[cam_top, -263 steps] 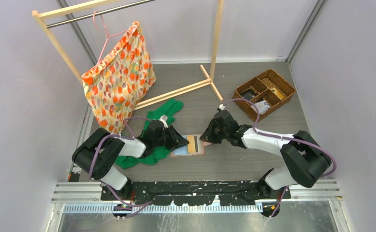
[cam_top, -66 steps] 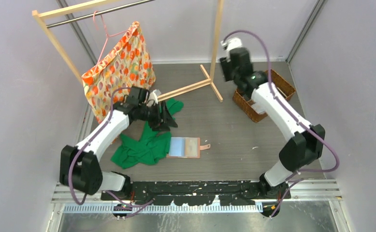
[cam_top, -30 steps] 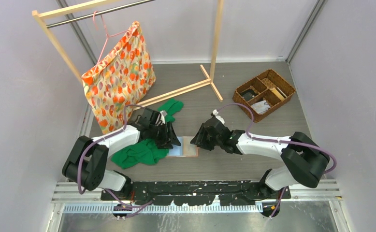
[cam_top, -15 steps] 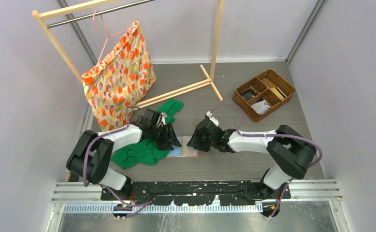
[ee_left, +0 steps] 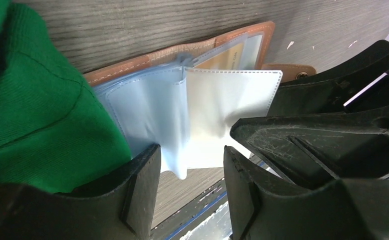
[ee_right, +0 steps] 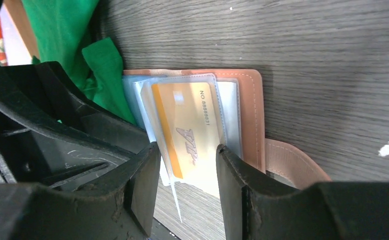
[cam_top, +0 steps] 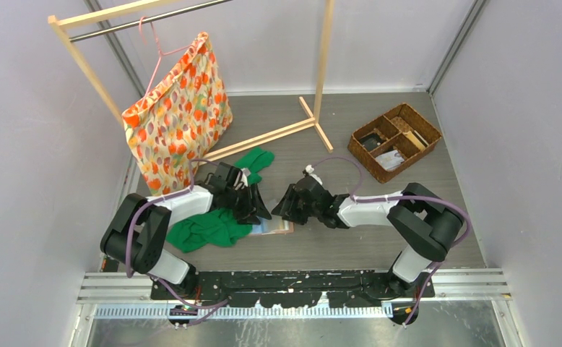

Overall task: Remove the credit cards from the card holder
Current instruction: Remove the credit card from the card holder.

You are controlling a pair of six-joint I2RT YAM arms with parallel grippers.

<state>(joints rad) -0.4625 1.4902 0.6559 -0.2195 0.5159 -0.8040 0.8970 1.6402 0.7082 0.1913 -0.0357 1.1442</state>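
The card holder [cam_top: 278,228] lies open on the table, salmon-pink edged [ee_right: 255,112] with pale blue clear sleeves [ee_left: 152,107], its snap tab [ee_right: 292,165] at its right end. A yellow card [ee_right: 187,127] sits in a sleeve. My left gripper [cam_top: 259,210] is open over the holder's left half, a sleeve edge between its jaws [ee_left: 190,185]. My right gripper [cam_top: 284,207] is open and straddles the yellow card [ee_right: 187,185]. The two grippers nearly touch and hide most of the holder from above.
A green cloth [cam_top: 213,224] lies against the holder's left side. A brown wicker basket [cam_top: 395,139] with compartments stands at the back right. A wooden rack [cam_top: 314,123] with a floral bag [cam_top: 177,116] stands at the back left.
My right gripper came back from the basket and has slid left over the holder, now covering more of it. My left gripper stays on the holder's left half.
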